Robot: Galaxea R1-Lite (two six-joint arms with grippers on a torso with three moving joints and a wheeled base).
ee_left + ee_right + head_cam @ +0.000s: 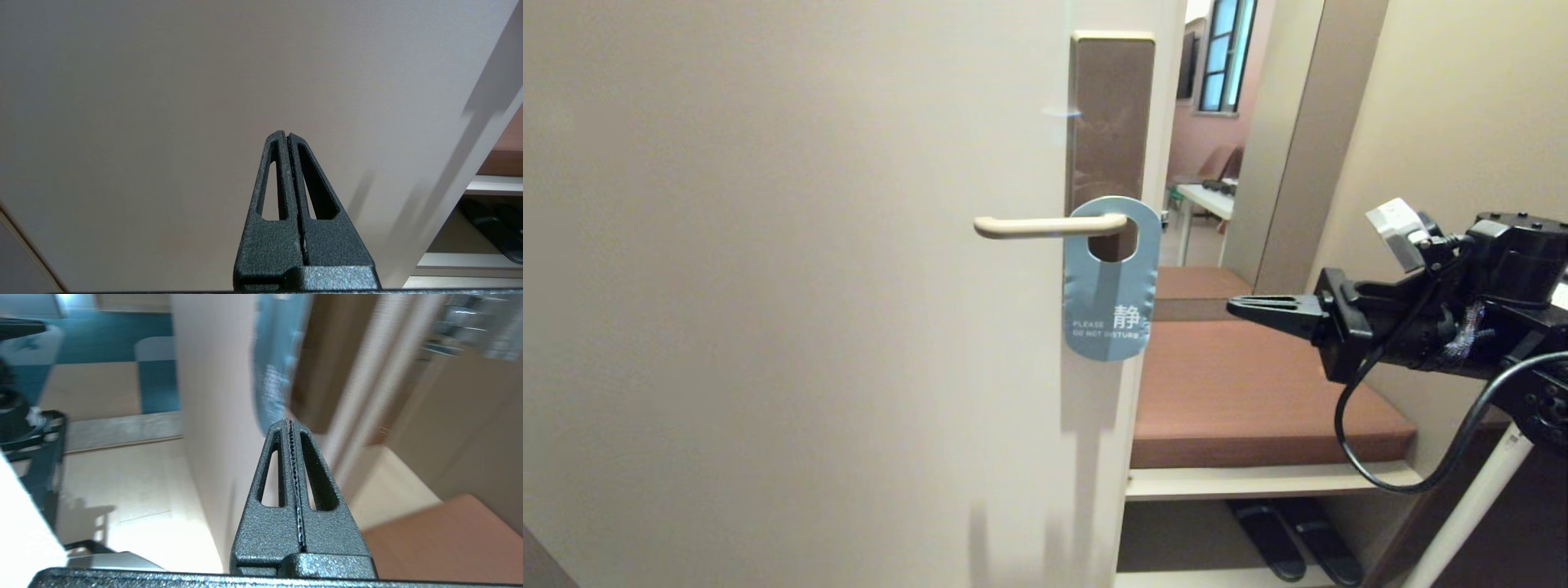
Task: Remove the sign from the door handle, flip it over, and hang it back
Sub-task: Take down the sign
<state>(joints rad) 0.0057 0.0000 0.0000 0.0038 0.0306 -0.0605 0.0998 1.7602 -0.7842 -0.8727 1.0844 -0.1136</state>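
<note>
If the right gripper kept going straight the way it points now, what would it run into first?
Probably the sign. The shut right gripper points level toward its lower half on the door handle, with open air between. Depth is unclear, so it might just clear the door's edge.

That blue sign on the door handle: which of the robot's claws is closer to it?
The right claw, shut, points at the sign from its right, not touching. The left claw, also shut, faces bare door, with no sign in its view.

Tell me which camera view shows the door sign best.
The head view: the sign hangs whole on the door handle, blue face out, its white text readable. The right wrist view catches only a blurred blue strip of it beyond the shut right claw. The left wrist view shows none of it.
</note>
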